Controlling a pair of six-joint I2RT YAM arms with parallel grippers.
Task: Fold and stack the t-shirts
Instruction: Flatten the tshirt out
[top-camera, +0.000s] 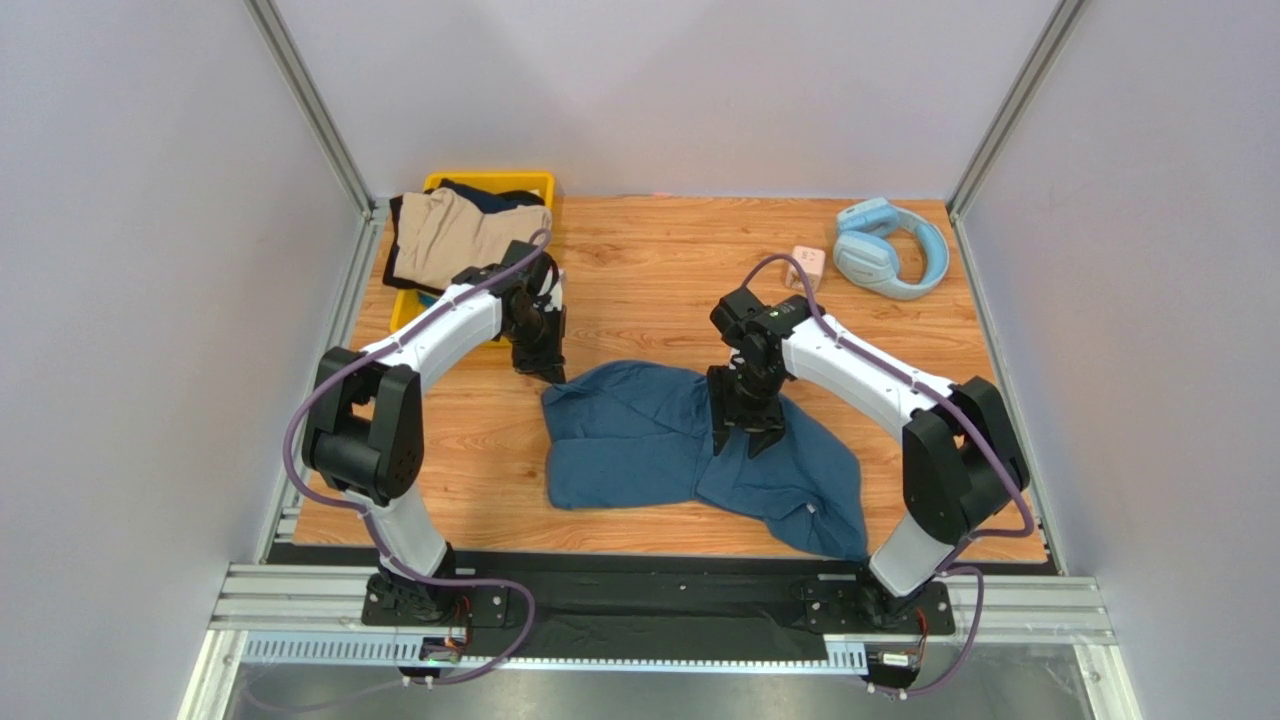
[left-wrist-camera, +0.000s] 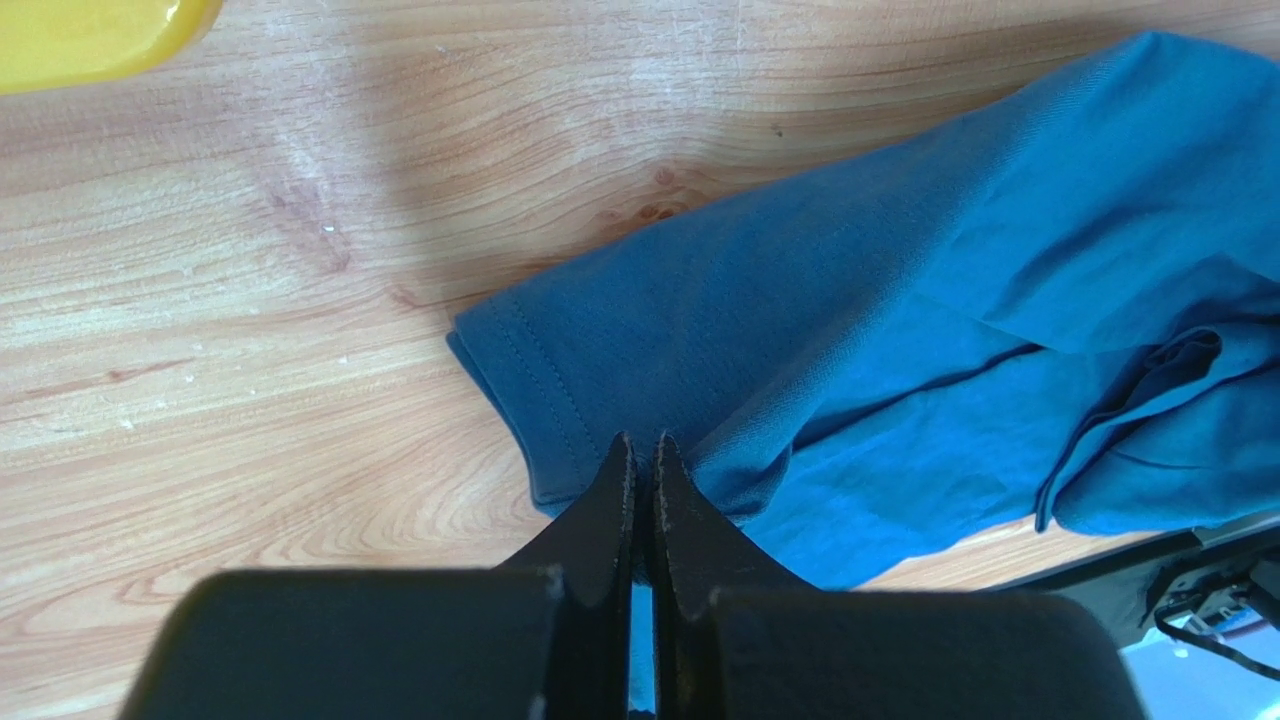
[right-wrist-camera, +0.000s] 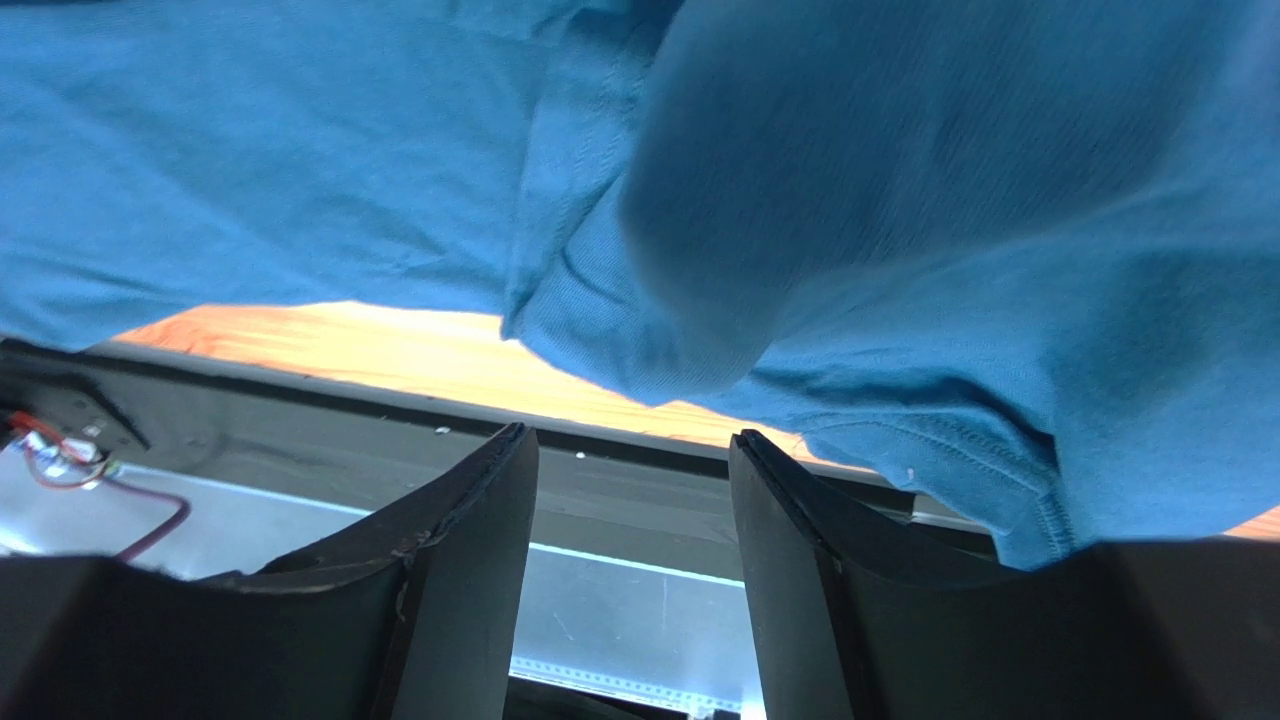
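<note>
The large teal-blue t-shirt (top-camera: 676, 450) lies crumpled on the wooden table, also in the left wrist view (left-wrist-camera: 932, 300) and the right wrist view (right-wrist-camera: 842, 195). My left gripper (top-camera: 541, 363) sits at the shirt's far left corner. In its wrist view (left-wrist-camera: 642, 450) the jaws are shut on the hemmed edge. My right gripper (top-camera: 747, 428) is over the shirt's middle. In its wrist view (right-wrist-camera: 631, 435) it is open with nothing between the jaws. The bunched tan shirt (top-camera: 451, 233) and navy garment (top-camera: 489, 195) lie at the far left.
The tan and navy garments rest in a yellow bin (top-camera: 537, 183) at the far left corner. Light-blue headphones (top-camera: 890, 248) and a small pink object (top-camera: 809, 263) lie at the far right. Grey walls enclose the table on three sides.
</note>
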